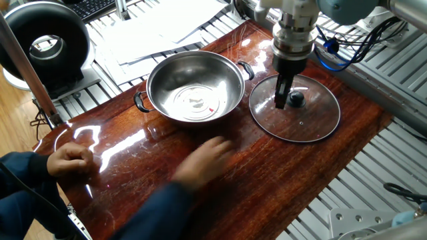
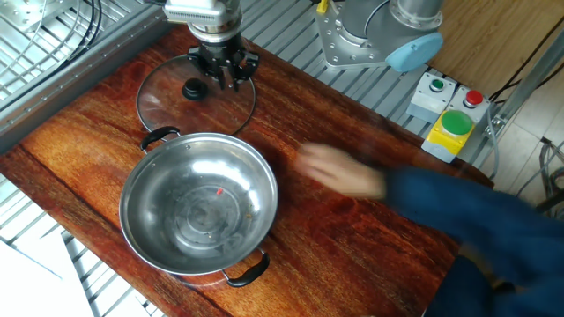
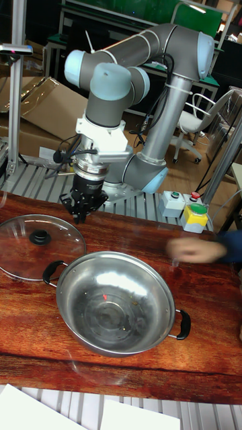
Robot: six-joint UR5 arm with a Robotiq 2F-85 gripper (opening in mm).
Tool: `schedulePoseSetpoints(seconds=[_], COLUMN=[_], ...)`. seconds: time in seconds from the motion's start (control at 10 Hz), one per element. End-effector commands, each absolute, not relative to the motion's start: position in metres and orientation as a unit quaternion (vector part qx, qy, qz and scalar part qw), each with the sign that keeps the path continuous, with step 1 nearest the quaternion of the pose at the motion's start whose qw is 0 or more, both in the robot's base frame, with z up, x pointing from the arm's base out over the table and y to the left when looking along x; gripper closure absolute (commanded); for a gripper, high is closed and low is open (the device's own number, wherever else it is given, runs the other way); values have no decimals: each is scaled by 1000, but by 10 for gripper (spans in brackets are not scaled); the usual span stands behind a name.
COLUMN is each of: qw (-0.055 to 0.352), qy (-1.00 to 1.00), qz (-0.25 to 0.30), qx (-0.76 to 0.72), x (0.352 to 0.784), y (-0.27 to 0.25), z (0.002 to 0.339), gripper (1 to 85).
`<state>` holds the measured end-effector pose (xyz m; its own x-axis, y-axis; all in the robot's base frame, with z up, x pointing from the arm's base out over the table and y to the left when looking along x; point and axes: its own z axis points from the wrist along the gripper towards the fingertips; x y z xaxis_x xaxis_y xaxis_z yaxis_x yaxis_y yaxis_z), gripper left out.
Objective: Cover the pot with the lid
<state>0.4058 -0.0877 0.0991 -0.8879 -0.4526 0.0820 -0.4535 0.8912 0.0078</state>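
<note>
The pot point(image 1: 167, 90) stands empty and uncovered on the wooden table, its black loop handles at the sides; it also shows in the other fixed view point(image 2: 150, 202) and the tall view point(image 3: 81, 295). The glass lid point(image 1: 310, 123) lies flat on the table just beside the pot, black knob point(image 1: 295, 99) up. My gripper point(image 1: 283, 95) points straight down over the lid, a little beside the knob, open and holding nothing. From the other side, the gripper point(image 2: 221, 72) hangs above the lid point(image 2: 163, 101). The tall view puts the gripper point(image 3: 85, 209) behind and above the lid point(image 3: 23, 259).
A person's blurred hand point(image 1: 208, 155) hovers over the table in front of the pot, sleeve in dark blue. Their other hand point(image 1: 70, 160) rests at the table's left end. A button box point(image 2: 449, 123) sits past the table's edge, and white papers point(image 1: 160, 27) lie behind the pot.
</note>
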Motion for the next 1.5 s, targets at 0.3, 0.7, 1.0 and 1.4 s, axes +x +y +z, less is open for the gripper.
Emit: schedulePoseSetpoints(seconds=[0.3,0.7,1.0,1.4], qw=[35,4,16,33], qy=[-985,-974,-964,-966], qz=[2,20,43,4], qx=[168,227,262,257], x=[408,431,443,417], y=[-86,-118,-189,-202], z=[100,96,93,58], gripper=[843,290,220,217])
